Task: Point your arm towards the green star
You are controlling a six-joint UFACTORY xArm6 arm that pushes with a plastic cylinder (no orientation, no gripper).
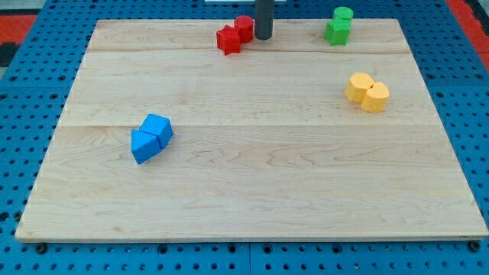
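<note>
The board [252, 176] is pale wood with a fine straight grain, made of broad planks whose seams run across the view, and it lies on a blue pegboard [23, 114] dotted with holes. Every block is matte, solid-coloured plastic.

My tip [263, 37] is the blunt end of a smooth dark round rod that comes in from the view's top edge. It is a plain rod with nothing to open or close, and it holds nothing. It stands near the board's far edge.

Just to the view's left of my tip sit two red blocks: a red cylinder [244, 28] that looks to be touching the rod or very nearly so, I cannot tell which, and beyond it, a little lower in the view, a red star-like block [228, 40] pressed against the cylinder.

Well to the view's right of my tip, at about the same height in the view, stand two green blocks together. The upper one [343, 15] looks rounded and the lower one [335, 32] has notched sides, so I take that for the green star; my tip is well apart from it.

Further right and lower lie two yellow blocks [367, 92], touching, with rounded many-sided outlines.

Far down to the view's lower left of my tip sit two blue blocks [151, 138], angular and faceted, also touching each other
</note>
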